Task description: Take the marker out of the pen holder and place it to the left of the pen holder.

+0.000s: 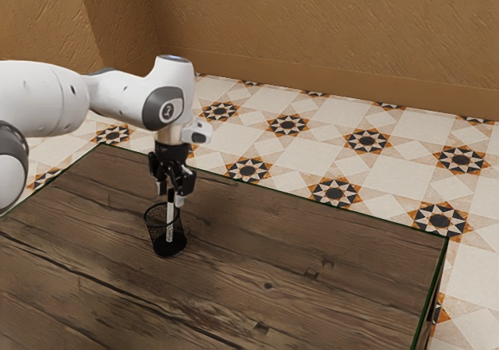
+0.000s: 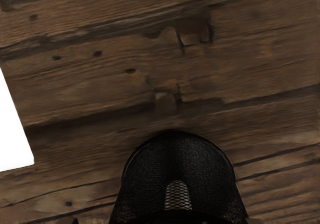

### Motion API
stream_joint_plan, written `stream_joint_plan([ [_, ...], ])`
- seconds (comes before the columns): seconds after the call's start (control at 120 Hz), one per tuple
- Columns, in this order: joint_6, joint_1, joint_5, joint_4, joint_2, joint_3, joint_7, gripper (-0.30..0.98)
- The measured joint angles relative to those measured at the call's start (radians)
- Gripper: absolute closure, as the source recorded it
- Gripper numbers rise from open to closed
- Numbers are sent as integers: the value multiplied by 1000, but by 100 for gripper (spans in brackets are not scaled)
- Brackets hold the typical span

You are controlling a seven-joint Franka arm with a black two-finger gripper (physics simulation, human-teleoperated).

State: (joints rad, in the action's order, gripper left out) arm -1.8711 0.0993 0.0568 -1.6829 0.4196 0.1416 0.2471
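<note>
Your tool [image 1: 171, 197] hangs over the black mesh pen holder [image 1: 179, 225], its fingers parted on either side of the marker [image 1: 170, 211], not gripping it. The marker stands inside the pen holder, on the wooden desk [image 1: 312, 280]. You seem lined up; grasping, lifting out and placing it to the left remain. Your arm [image 1: 125, 97] bears a round emblem [image 1: 167, 111], too small to read. Beyond lie floor tiles [image 1: 281, 149] and a brown wall [image 1: 312, 38].

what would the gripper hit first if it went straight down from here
Most likely the rim of the pen holder, just below the fingertips of the open gripper. The marker seems to stand between them. Depth is unclear, so a finger might pass the rim.
</note>
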Motion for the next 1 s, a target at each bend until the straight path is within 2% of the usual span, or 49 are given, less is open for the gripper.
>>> stream_joint_plan([
  [0.267, 28, -3, -26, 0, -5, 7, -6, 38],
  [0.667, 43, 3, -32, 0, -10, 5, -37, 67],
  [0.8, 45, 4, -28, 1, -14, 4, -49, 72],
  [0.883, 54, 5, -24, 1, -42, 4, -55, 74],
  [1.0, 111, 5, -13, 1, -171, 5, -63, 76],
])
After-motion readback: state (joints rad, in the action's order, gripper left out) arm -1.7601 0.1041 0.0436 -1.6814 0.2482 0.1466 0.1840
